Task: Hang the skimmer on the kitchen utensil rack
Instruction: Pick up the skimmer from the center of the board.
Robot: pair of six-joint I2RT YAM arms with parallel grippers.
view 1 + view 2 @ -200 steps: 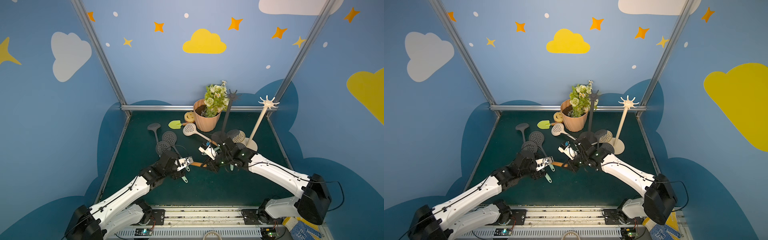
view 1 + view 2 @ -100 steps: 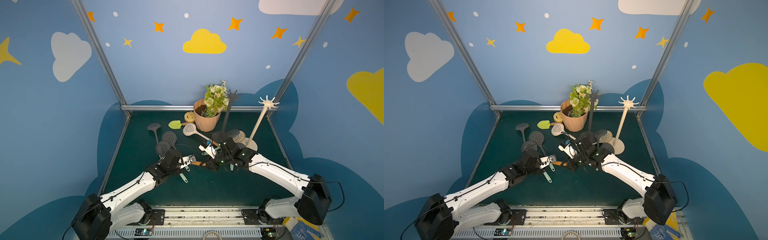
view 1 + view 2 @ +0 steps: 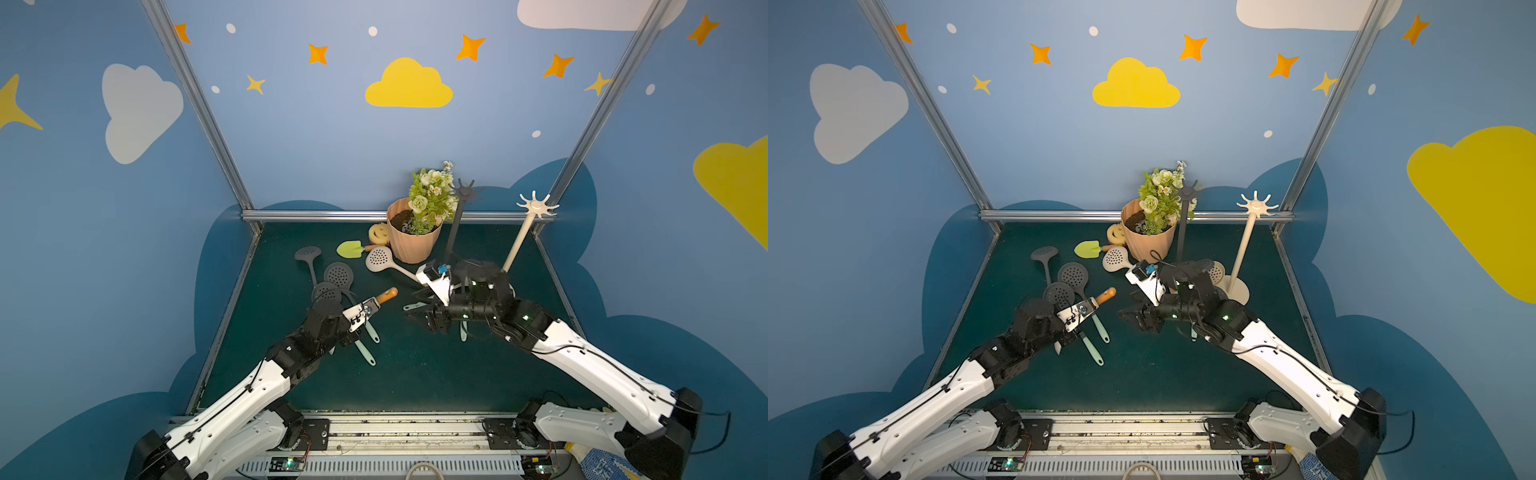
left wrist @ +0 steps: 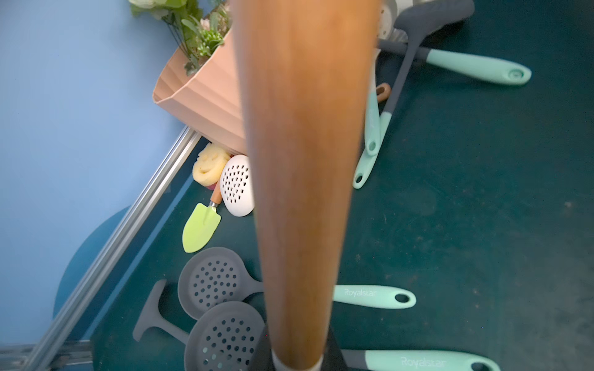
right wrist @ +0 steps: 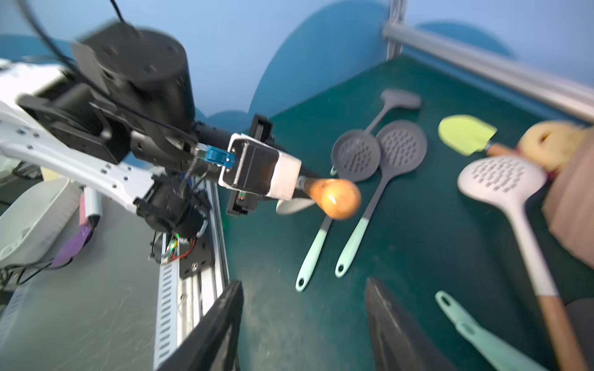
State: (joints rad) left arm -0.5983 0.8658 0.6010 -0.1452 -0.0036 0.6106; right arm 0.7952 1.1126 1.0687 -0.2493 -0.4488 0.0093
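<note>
The wooden-handled skimmer (image 3: 387, 295) is clamped by the closed jaws of the left gripper (image 3: 371, 306), over the dark green surface (image 3: 415, 374). The jaws of the right gripper (image 3: 411, 313) are spread and empty. The smooth tapered handle could be let slip before the cream star-topped rack (image 3: 524, 235) is reached.

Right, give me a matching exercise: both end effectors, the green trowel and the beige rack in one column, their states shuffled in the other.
Column one:
1. left end effector
2. right end effector
3. green trowel
4. beige rack

Column two:
A. stands upright
B. open and empty
C. lies flat near the flower pot
D. shut on a wooden handle

Pairs: 1-D, 2-B, 3-C, 4-A.
</note>
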